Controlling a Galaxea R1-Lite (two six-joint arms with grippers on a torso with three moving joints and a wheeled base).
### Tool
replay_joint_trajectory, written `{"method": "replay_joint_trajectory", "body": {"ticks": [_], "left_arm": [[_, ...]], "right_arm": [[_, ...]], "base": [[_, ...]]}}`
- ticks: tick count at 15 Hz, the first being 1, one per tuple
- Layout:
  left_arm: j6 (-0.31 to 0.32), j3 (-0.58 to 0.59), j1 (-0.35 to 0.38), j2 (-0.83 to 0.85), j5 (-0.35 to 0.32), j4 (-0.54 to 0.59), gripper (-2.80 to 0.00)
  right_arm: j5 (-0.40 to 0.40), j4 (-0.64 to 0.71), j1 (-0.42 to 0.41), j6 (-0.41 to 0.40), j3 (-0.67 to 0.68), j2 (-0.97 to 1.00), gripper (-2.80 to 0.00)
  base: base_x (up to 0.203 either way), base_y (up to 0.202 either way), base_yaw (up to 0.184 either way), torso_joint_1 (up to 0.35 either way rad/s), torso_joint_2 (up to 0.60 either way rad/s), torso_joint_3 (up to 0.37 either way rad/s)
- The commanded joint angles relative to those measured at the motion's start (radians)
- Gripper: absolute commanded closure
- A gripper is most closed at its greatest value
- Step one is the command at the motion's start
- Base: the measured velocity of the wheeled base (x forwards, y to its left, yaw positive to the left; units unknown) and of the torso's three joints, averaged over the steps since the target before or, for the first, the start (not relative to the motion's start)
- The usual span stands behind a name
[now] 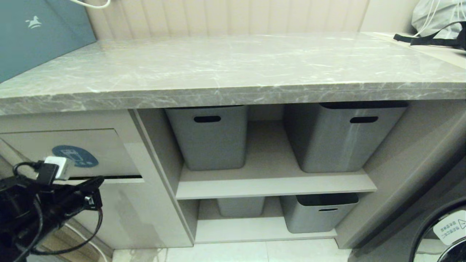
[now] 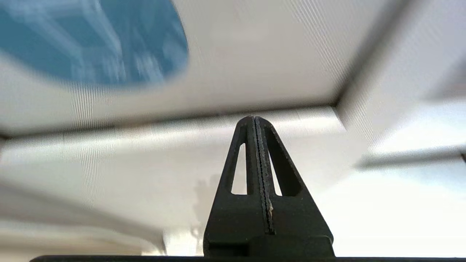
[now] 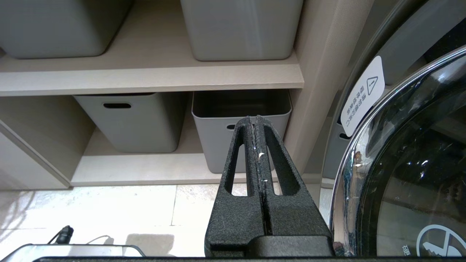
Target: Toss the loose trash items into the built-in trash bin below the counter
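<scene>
My left gripper point(image 1: 95, 182) hangs low in front of the built-in trash bin point(image 1: 72, 153), its fingers pressed together with nothing between them, the tip just beside the dark slot along the flap's lower edge. In the left wrist view the closed fingers point(image 2: 259, 153) point straight at that seam, with the blue sticker point(image 2: 91, 40) above. My right gripper point(image 3: 256, 145) is parked low on the far side, also pinched closed and empty, aimed at the grey tubs point(image 3: 240, 123) near the floor. The step in hand, as I judge it, is dealing with the flap — I would push with the closed tip as a blunt wedge, squarely on the lower half, clear of the frame, so the panel tilts instead of binding. The flap is a wide rectangle: its long axis runs level, parallel to the counter point(image 1: 233, 91) edge above, and its face looks out toward me. I see none of the loose trash items anywhere — the counter top shows no scraps, so I judge the throwing may already be done.
</scene>
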Motion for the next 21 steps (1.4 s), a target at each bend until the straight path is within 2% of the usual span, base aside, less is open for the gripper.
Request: {"method": "replay_joint_trajectory", "body": {"ticks": [1, 3, 4, 15, 18, 21], "left_arm": [[0.0, 0.083, 0.0, -0.07, -0.001, -0.006, 0.0], [0.0, 0.189, 0.0, -0.127, -0.001, 0.002, 0.0], [-0.001, 0.206, 0.0, -0.156, -0.001, 0.013, 0.0], [-0.007, 0.206, -0.005, -0.27, -0.005, 0.035, 0.0], [-0.009, 0.206, -0.023, -0.42, -0.007, 0.121, 0.0], [-0.024, 0.206, -0.049, -0.681, -0.008, 0.313, 0.0]], "right_arm": [[0.0, 0.0, 0.0, 0.0, 0.0, 0.0, 0.0], [0.0, 0.0, 0.0, 0.0, 0.0, 0.0, 0.0], [0.001, 0.0, 0.0, 0.0, 0.0, 0.0, 0.0], [0.0, 0.0, 0.0, 0.0, 0.0, 0.0, 0.0], [0.0, 0.0, 0.0, 0.0, 0.0, 0.0, 0.0], [0.0, 0.0, 0.0, 0.0, 0.0, 0.0, 0.0]], "base": [[0.0, 0.0, 0.0, 0.0, 0.0, 0.0], [0.0, 0.0, 0.0, 0.0, 0.0, 0.0], [0.0, 0.0, 0.0, 0.0, 0.0, 0.0], [0.0, 0.0, 0.0, 0.0, 0.0, 0.0], [0.0, 0.0, 0.0, 0.0, 0.0, 0.0], [0.0, 0.0, 0.0, 0.0, 0.0, 0.0]]}}
